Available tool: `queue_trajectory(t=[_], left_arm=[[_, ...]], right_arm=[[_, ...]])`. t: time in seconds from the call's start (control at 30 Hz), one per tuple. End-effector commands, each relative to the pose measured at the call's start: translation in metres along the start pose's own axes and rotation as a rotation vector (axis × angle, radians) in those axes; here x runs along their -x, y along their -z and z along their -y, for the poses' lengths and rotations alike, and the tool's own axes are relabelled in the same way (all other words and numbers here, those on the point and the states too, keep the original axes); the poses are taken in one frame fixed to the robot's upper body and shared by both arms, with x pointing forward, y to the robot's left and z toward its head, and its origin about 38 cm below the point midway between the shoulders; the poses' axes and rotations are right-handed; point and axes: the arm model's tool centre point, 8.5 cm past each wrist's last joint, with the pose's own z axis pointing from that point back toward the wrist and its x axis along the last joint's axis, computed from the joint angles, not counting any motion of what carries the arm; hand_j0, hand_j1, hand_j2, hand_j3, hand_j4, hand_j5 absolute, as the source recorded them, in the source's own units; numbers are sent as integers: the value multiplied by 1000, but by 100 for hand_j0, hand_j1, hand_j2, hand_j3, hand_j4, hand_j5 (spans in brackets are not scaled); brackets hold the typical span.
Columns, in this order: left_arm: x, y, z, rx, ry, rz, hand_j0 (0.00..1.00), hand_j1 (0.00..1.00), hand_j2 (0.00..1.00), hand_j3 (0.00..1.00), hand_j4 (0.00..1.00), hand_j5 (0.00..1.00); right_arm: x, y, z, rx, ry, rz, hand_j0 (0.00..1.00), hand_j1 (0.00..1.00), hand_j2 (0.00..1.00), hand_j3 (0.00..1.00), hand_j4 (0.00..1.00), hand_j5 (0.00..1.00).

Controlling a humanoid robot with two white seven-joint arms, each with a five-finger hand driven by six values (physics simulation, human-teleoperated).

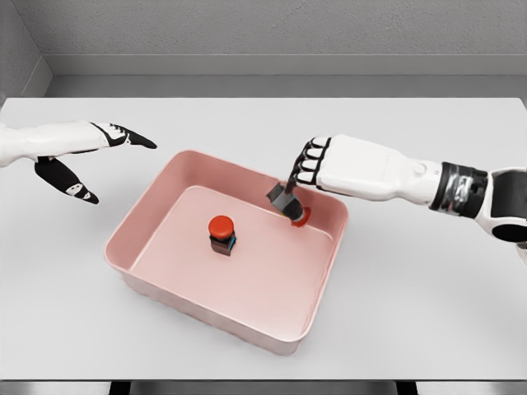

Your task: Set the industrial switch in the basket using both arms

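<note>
Inside the pink basket (148,210), near the middle of its floor, an industrial switch (221,234) stands upright with a red button on a dark body. A second switch (288,202), grey with a red button, hangs tilted over the basket's far right part. My right hand (301,174) is shut on it from above, its fingers curled around the body. My left hand (103,160) hovers open over the table to the left of the basket, fingers spread and holding nothing.
The basket sits slanted in the middle of a white table (428,288). A grey wall runs behind the table's far edge.
</note>
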Motion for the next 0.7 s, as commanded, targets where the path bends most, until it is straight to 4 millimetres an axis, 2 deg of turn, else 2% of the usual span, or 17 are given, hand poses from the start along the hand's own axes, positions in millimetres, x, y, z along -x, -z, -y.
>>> queue_trajectory(t=[0.0,0.03,0.13,0.17,0.2,0.27,0.33,0.37,0.5,0.6,0.67], left_arm=[[0,0,-1,-6,-5,1,100,100,100,100,100,100],[0,0,-1,-6,-5,1,100,100,100,100,100,100],[0,0,-1,-6,-5,1,100,100,100,100,100,100],[0,0,-1,-6,-5,1,100,100,100,100,100,100],[0,0,-1,-6,-5,1,100,100,100,100,100,100],[0,0,-1,-6,-5,1,100,100,100,100,100,100],[0,0,0,-6,-6,1,100,100,100,100,100,100],[0,0,0,-5,-6,0,100,100,100,100,100,100],[-1,8,4,5,-14,16,100,100,100,100,100,100],[0,7,4,2,-15,12,100,100,100,100,100,100],[1,7,5,3,-17,9,100,100,100,100,100,100]], right_arm=[[-5,6,-3,6,17,18,74,74,74,74,74,74],[-5,6,-3,6,17,18,82,82,82,82,82,82],[-2,3,0,15,24,11,97,97,97,97,97,97],[2,-2,6,32,21,-5,100,100,100,100,100,100],[11,-12,17,57,5,-39,100,100,100,100,100,100],[16,-23,18,40,-1,-60,100,100,100,100,100,100],[23,-33,28,65,-15,-95,100,100,100,100,100,100],[24,-36,26,64,-7,-103,100,100,100,100,100,100],[47,-81,13,44,24,-247,100,100,100,100,100,100],[61,-97,-7,13,79,-314,100,100,100,100,100,100],[63,-98,-10,10,86,-321,100,100,100,100,100,100]])
